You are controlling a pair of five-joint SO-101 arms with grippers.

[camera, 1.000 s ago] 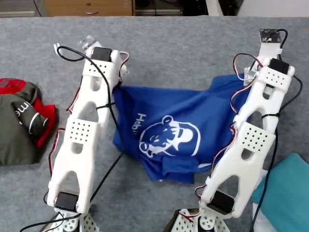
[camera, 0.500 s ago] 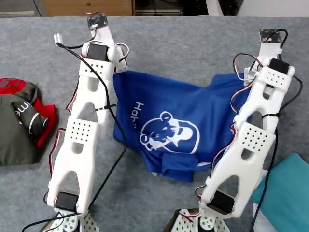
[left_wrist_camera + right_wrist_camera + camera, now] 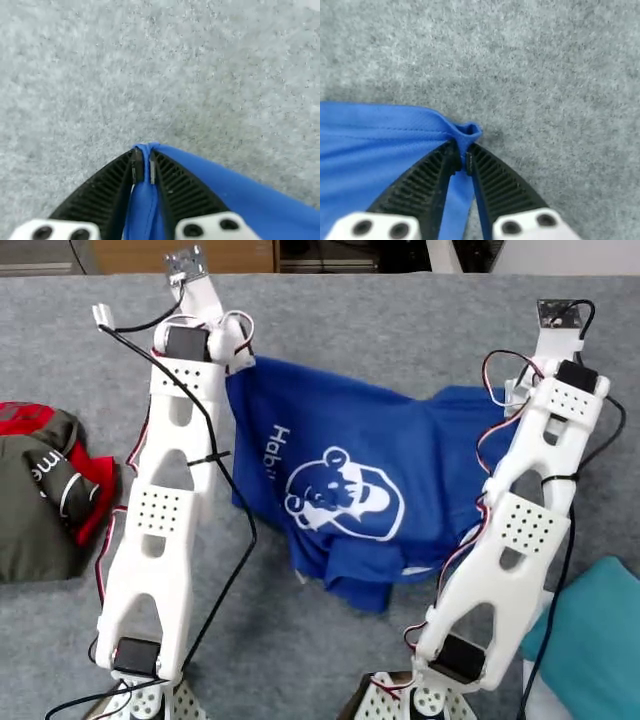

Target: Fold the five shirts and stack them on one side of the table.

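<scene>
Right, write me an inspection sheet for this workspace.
Surface: grey felt table.
Job's things: blue shirt with a white bear print, rumpled at its near edge, lies between the arms; olive and red shirts piled at the left edge; teal cloth at the near right corner.
Clutter: nothing seen.
Grippers: left gripper shut on the blue shirt's edge; right gripper likewise.
Cables: black cable loops along the left arm; red and white wires run along the right.
Surroundings: wooden drawers beyond the far edge.
</scene>
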